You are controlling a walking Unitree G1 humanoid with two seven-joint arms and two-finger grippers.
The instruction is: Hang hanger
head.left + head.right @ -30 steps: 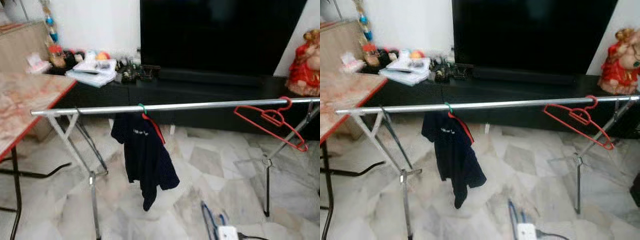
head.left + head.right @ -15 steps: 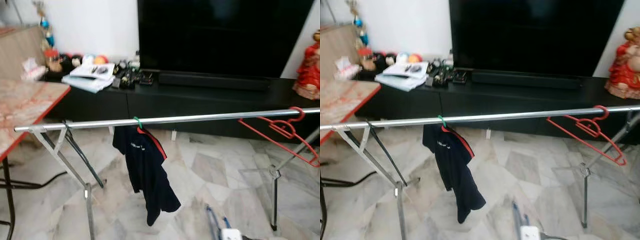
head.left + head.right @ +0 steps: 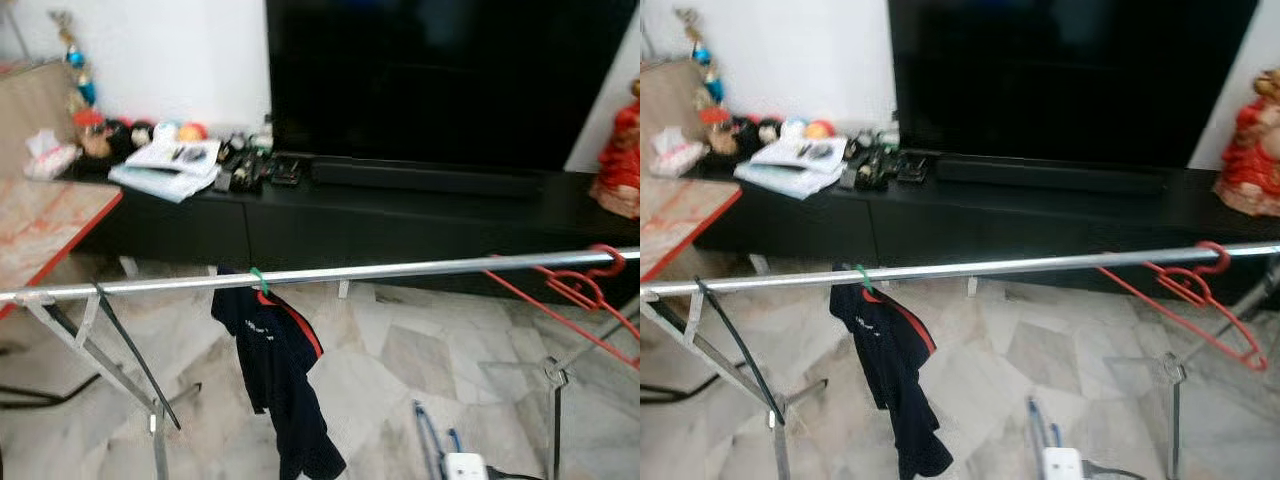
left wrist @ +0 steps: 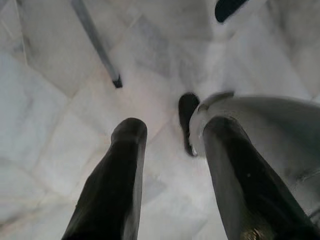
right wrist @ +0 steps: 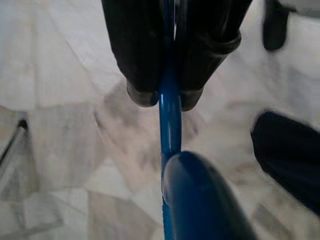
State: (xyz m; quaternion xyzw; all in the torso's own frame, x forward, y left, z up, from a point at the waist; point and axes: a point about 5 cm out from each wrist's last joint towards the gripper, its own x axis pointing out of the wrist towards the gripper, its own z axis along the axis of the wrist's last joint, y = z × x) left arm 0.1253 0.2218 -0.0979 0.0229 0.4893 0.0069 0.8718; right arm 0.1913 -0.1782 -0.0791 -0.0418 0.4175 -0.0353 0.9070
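the right gripper [image 5: 169, 97] has its jaws pinching a blue hanger [image 5: 170, 125], low over the floor [image 3: 400, 350]. the left gripper [image 4: 172, 135] hangs spread and empty. carrying step; next, lift the hook over the rail [image 3: 400, 270], between shirt [image 3: 275, 370] and red hanger [image 3: 1190, 300].

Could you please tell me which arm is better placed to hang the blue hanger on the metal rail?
The right. The right tool is shut on the blue plastic hanger. The left tool is open, pointing at the marble floor. The silver metal rail has free space.
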